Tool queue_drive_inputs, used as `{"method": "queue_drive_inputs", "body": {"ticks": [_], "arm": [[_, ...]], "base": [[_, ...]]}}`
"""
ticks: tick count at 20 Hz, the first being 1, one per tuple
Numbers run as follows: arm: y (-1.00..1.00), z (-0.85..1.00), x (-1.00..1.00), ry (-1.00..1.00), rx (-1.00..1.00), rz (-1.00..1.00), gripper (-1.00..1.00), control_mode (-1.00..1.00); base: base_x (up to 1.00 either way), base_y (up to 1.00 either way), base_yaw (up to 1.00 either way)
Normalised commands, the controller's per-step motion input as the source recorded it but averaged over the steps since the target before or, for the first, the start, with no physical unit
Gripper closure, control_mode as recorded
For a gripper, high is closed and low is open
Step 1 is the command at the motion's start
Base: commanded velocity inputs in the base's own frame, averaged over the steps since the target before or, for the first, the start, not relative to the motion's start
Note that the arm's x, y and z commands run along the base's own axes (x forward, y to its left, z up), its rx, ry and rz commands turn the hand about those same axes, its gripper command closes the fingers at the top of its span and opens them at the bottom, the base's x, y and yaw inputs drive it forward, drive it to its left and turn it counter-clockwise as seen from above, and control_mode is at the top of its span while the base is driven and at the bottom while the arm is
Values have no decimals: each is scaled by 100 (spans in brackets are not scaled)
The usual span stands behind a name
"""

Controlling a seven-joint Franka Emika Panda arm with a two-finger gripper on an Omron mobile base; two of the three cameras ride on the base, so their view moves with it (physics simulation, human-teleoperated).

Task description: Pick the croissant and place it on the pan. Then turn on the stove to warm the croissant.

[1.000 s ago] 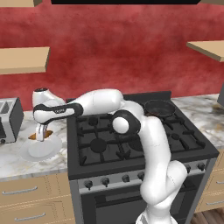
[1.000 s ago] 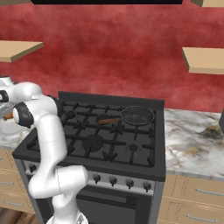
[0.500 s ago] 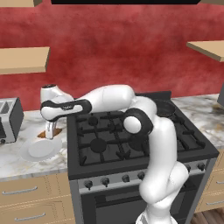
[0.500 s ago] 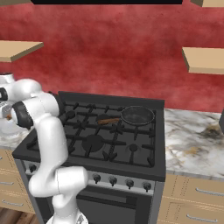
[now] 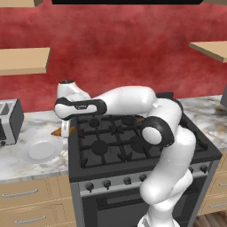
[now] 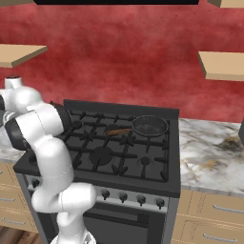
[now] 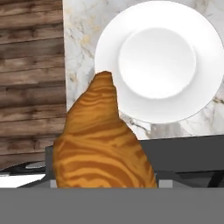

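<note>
While clamped on the croissant [image 7: 103, 144], the pincer [image 5: 65, 131] has risen off the plate [image 5: 41, 150].

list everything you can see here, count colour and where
croissant: 1, orange-brown, held off the counter at the stove's left edge
plate: 1, white, on the counter left of the stove
pan: 1, dark with brown handle, stove's back right burner
stove: 1, black with silver knob front, centre
toaster: 1, silver, far left of the counter
counter: marbled white, both sides of the stove
shelves: 2, tan, on the red wall
arm: 1, white, reaching left over the stove
gripper: 1, jaws shut on the croissant
</note>
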Motion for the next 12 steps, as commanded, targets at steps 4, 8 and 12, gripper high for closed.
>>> {"method": "queue_drive_inputs", "body": {"ticks": [4,8,12], "arm": [[-69,45,-19,-3,10,0,100,-100],[-72,44,-22,-2,10,0,100,-100],[-73,29,-25,-3,9,0,100,-100]], "base": [[0,0,0],[0,0,0],[0,0,0]]}}
